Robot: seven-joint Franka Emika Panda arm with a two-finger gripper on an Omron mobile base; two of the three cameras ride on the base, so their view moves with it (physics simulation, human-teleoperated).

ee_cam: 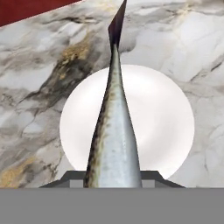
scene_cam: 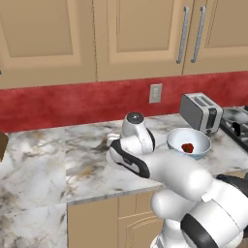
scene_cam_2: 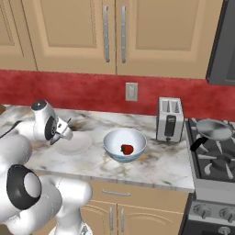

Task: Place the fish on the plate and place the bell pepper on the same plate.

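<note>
Marble counter (scene_cam_2: 160, 165); pincer (ee_cam: 113, 177) gripping fish (ee_cam: 113, 140) above plate (ee_cam: 166, 118).

The fish (ee_cam: 114, 131) hangs above the plate (ee_cam: 166, 113); the bell pepper (scene_cam_2: 127, 149) lies in the bowl (scene_cam_2: 111, 139).

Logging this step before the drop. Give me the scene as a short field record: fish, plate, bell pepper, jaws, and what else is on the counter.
fish: held in the jaws, hanging above the plate, tail pointing away from the hand camera
plate: white, bare, on the marble counter
bell pepper: red, lying in the bowl, not on the plate
jaws: shut on the fish
other: toaster by the wall, frying pan on the stove
done: neither item on the plate yet
</note>
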